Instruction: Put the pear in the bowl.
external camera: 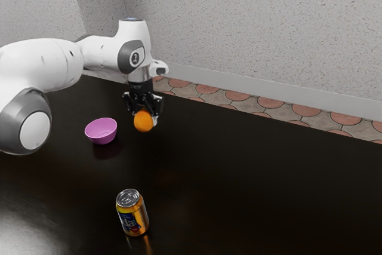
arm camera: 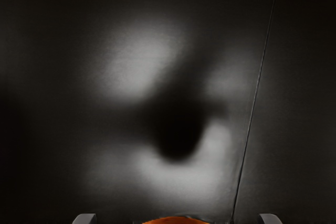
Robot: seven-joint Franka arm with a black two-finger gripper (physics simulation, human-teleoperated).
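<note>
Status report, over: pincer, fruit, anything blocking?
Pincer shut on round orange fruit, held aloft. Fruit outside pink bowl. Soda can stands apart, not between fruit and bowl.

glossy black table (external camera: 239,177), pink bowl (external camera: 102,140), upright yellow can (external camera: 132,214), probably soda

Your white-and-grey jointed arm (external camera: 48,63) reaches in from the exterior view's left, elbow bent, its silver-and-white wrist (external camera: 139,74) upright. Your black two-finger end effector (external camera: 144,120) points downward, raised, its fingers spaced apart and, as far as you can tell, clamped on a load.
</note>
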